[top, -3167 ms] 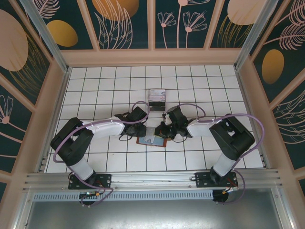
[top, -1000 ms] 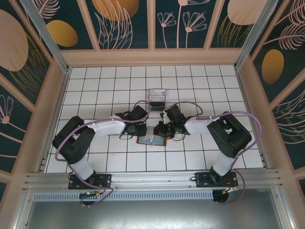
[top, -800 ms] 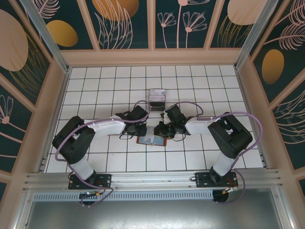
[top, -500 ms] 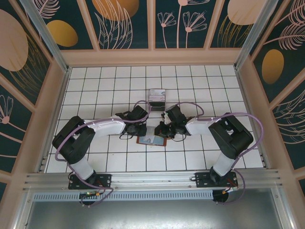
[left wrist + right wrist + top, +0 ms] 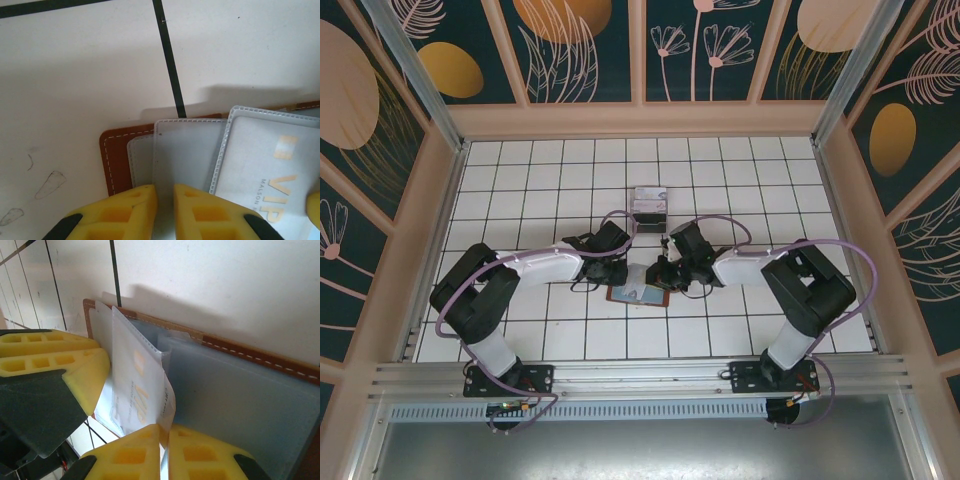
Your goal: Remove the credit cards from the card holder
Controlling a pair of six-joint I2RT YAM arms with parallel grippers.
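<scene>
Early days on this one, I reckon. The left gripper (image 5: pixel 163 194) is clamped on a clear sleeve at the left end of the card holder (image 5: pixel 111 167), pinning it open on the table. The VIP card (image 5: pixel 265 165) stands up from the holder's middle, and the right gripper (image 5: pixel 164 434) is pinched tight on its lower corner. No card lies loose beside the holder, so all are left to pull.

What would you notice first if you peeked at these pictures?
Two robot arms meet in the middle of the white tiled table, over an open brown wallet. The left gripper, with bright yellow fingers, pinches a grey card pocket, and the right gripper pinches the pale VIP card.
</scene>
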